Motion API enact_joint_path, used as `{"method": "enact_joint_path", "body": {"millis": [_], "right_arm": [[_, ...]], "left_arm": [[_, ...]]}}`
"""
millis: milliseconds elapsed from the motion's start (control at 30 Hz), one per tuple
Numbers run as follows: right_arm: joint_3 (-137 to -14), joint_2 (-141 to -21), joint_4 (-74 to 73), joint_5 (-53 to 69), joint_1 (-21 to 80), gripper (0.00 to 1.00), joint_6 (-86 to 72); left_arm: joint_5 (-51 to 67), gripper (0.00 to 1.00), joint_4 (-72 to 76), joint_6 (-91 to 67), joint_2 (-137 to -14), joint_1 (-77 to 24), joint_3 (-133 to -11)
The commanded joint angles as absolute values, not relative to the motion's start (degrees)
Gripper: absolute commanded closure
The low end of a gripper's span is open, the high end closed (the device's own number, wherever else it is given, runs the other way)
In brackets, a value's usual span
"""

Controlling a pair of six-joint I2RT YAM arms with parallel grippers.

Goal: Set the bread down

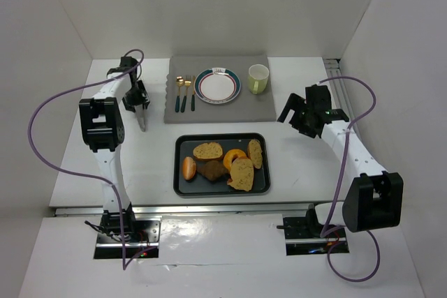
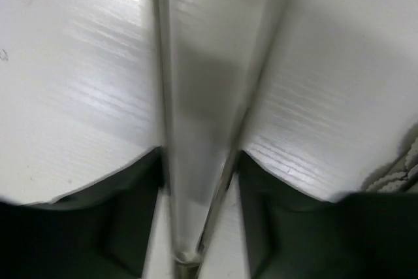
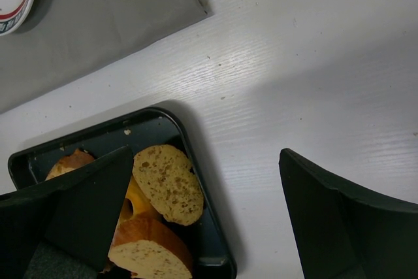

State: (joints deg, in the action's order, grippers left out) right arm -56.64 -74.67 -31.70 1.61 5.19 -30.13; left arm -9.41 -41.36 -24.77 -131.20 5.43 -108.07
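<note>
Left end effector [image 2: 199,156] closing on metal tongs [image 2: 161,63], fingers around both arms, left of grey placemat [image 1: 251,106]. Right end effector [image 3: 206,156] jaws wide apart, empty, beside black tray [image 1: 183,186]. Bread slices [image 1: 208,150] all lie in tray. Step looks like tool pickup. Next likely: carry tongs to tray, pinch one slice, carry it to plate [image 1: 218,86].
</note>
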Motion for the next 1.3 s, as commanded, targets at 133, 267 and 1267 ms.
{"method": "enact_joint_path", "body": {"millis": [133, 267, 1267], "right_arm": [[-56.25, -73.21, -29.53, 1.05, 4.31, 0.00, -29.36], [-56.25, -71.55, -29.00, -0.18, 4.31, 0.00, -29.36], [-63.37, -68.82, -31.38, -2.46, 4.31, 0.00, -29.00]], "left_arm": [[-8.44, 0.76, -42.88, -21.89, -126.49, 4.66, -107.58], [-10.28, 0.79, -44.38, -21.27, -115.78, 2.11, -106.71], [-3.40, 0.38, -65.65, -29.44, -66.88, -31.19, -75.77]]}}
